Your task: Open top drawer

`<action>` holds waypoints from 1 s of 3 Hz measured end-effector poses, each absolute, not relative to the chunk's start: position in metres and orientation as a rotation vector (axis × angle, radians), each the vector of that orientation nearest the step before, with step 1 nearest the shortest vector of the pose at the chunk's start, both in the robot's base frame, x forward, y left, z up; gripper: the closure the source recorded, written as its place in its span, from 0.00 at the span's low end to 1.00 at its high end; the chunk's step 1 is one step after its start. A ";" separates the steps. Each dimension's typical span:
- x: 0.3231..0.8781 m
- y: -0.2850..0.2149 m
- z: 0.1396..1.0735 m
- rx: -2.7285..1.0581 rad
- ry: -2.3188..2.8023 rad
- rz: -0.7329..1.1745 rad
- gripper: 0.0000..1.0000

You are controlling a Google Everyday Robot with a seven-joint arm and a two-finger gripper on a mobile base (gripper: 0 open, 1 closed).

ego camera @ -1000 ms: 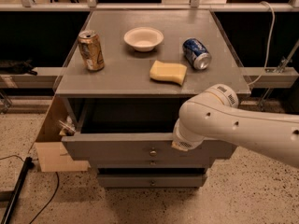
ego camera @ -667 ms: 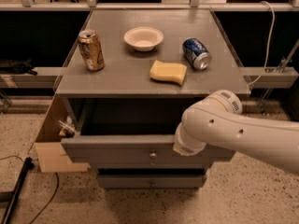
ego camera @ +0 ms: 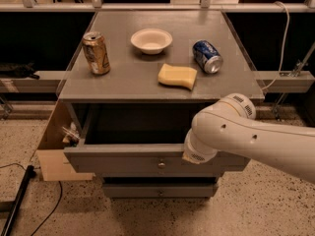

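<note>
The top drawer (ego camera: 123,160) of the grey cabinet stands pulled out, its dark inside showing above the flat front panel. Its small round knob (ego camera: 161,164) is free at the centre of the panel. My white arm (ego camera: 231,132) reaches in from the right, and its end rests at the drawer front's top edge, right of the knob. My gripper (ego camera: 196,156) is at that end, mostly hidden behind the arm.
On the cabinet top (ego camera: 123,85) stand a gold can (ego camera: 96,53) and a white bowl (ego camera: 151,40). A yellow sponge (ego camera: 177,75) and a blue can (ego camera: 207,56) lie there too. A lower drawer (ego camera: 160,190) is shut. An open cardboard box stands at left. A black pole (ego camera: 17,203) lies on the floor.
My arm has shifted slightly to the right. The drawer stands slightly further out than before.
</note>
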State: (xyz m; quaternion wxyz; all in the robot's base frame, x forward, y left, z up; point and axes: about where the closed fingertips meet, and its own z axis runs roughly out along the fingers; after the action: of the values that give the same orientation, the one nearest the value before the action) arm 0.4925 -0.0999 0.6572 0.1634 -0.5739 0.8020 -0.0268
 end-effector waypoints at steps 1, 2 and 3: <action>0.492 -0.100 0.657 -1.636 2.287 -0.077 0.66; 0.492 -0.099 0.658 -1.634 2.287 -0.077 0.43; 0.486 -0.101 0.658 -1.627 2.278 -0.075 0.20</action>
State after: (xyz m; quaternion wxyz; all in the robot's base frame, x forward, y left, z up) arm 0.4862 -0.1014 0.6577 0.1700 -0.5725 0.8016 -0.0265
